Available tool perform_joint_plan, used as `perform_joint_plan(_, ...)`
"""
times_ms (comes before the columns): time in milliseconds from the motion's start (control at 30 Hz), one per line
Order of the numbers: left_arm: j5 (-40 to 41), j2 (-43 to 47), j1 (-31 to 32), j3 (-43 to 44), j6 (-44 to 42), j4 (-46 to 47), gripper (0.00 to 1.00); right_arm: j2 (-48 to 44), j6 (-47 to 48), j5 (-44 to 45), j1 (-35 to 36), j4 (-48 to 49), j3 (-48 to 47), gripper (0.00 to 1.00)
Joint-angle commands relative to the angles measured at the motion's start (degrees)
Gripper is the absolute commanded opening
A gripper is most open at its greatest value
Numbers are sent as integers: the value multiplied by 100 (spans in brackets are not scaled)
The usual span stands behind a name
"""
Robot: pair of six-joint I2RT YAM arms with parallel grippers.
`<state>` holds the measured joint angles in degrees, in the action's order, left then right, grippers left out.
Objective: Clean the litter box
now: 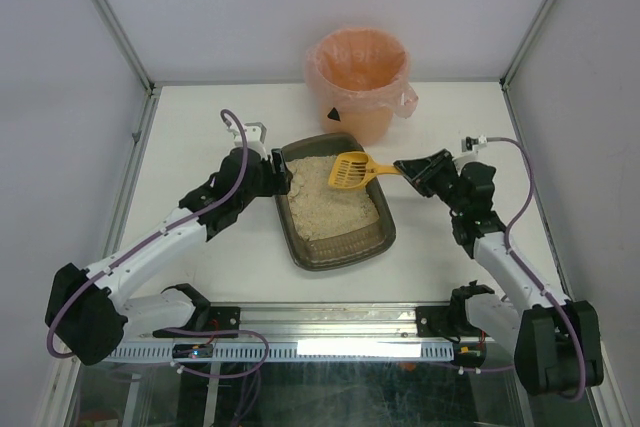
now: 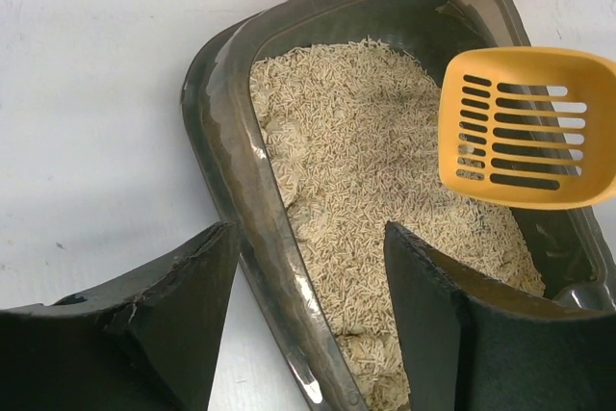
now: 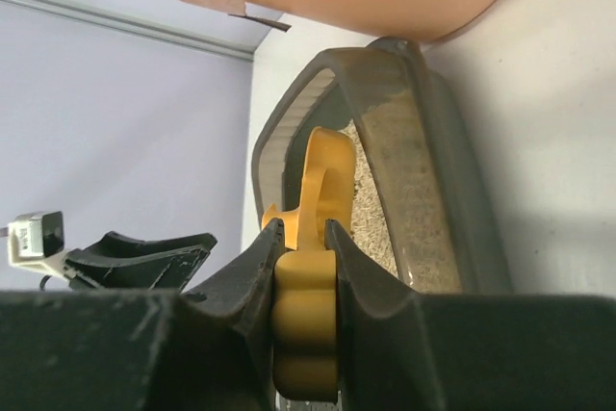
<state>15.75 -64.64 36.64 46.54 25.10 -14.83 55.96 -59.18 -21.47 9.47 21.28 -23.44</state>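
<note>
White table (image 1: 200,137) inside a grey-walled enclosure, metal frame posts at the corners. Litter box (image 1: 345,259) sits mid-table between the two arms, slightly skewed, its far end just beside the pink-lined round bin (image 1: 358,77) at the back edge; can't tell if they touch. Beige litter (image 1: 322,205) covers most of the tray floor, with a bare dark strip along the right wall and far corner in the left wrist view.

Left gripper (image 2: 308,238) is at the box's left wall, jaws apart and straddling the rim: one finger (image 2: 164,315) is outside over the table, the other (image 2: 462,324) inside above the litter. There is a clear gap on the inner side, so nothing is clamped. Can't tell whether the outer finger touches the wall.

Right gripper (image 3: 303,238) is clenched on the handle end of the yellow slotted scoop (image 1: 350,171), fingers pressed to both sides of the handle. Handle runs roughly level from the right side over the box's right rim. Scoop head is over the far right part of the box, above the litter, slots facing up and the dark tray visible through them.
</note>
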Motion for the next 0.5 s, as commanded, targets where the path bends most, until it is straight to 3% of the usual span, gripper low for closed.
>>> perform_joint_plan(0, -148, -73, -51, -92, 152, 417, 63, -41, 1067, 478, 254, -1399, -824, 0)
perform_joint_plan(233, -204, -197, -44, -229, 257, 493, 58, 641, 2089, 1457, 1277, -3142, -2288, 0)
perform_joint_plan(467, -298, -359, -45, -299, 185, 566, 51, 1270, 2622, 2462, 2119, -4217, -3351, 0)
